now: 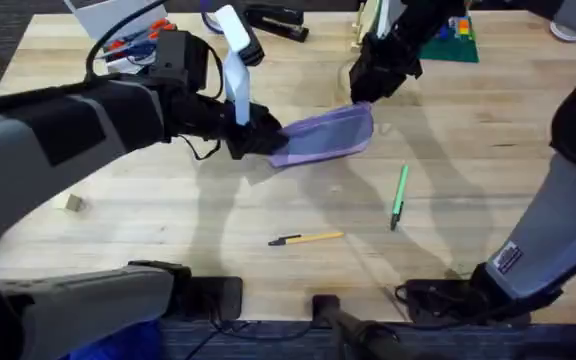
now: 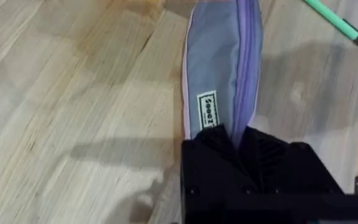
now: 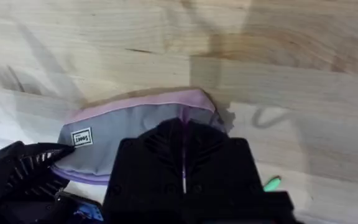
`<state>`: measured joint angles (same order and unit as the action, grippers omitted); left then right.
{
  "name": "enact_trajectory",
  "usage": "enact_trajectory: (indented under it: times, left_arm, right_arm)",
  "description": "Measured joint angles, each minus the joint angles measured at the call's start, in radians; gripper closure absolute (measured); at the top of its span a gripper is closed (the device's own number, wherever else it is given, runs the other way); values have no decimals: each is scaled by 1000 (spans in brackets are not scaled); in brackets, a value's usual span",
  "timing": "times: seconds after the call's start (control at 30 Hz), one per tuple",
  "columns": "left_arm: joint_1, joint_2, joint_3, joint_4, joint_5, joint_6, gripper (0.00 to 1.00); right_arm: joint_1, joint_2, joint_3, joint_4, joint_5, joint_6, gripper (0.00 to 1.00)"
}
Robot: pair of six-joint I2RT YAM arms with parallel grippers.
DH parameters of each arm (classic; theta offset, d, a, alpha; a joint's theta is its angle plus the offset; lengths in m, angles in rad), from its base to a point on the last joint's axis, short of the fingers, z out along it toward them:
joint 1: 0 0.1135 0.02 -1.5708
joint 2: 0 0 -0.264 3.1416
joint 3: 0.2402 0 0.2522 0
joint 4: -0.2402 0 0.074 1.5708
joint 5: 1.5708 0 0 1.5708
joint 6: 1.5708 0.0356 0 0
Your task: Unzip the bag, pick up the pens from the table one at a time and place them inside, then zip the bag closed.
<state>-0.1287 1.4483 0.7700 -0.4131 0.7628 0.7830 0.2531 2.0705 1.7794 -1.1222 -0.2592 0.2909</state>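
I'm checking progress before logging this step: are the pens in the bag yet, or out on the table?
Out. The green pen and the yellow pen both lie on the table, apart from the bag.

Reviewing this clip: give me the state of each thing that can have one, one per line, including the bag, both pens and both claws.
bag: on the table, zipper looks closed, held at both ends.
green pen: lying loose on the table.
yellow pen: lying loose on the table.
left claw: shut on the bag's near end.
right claw: shut on the bag's far end, at the zipper line.
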Motion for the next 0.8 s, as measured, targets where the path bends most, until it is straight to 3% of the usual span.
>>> enact_trajectory:
  times: [0.8]
  left_arm:
    - [0, 0, 0, -2, 1, 0, 959]
  right_arm:
    - [0, -2, 0, -39, 0, -1, 970]
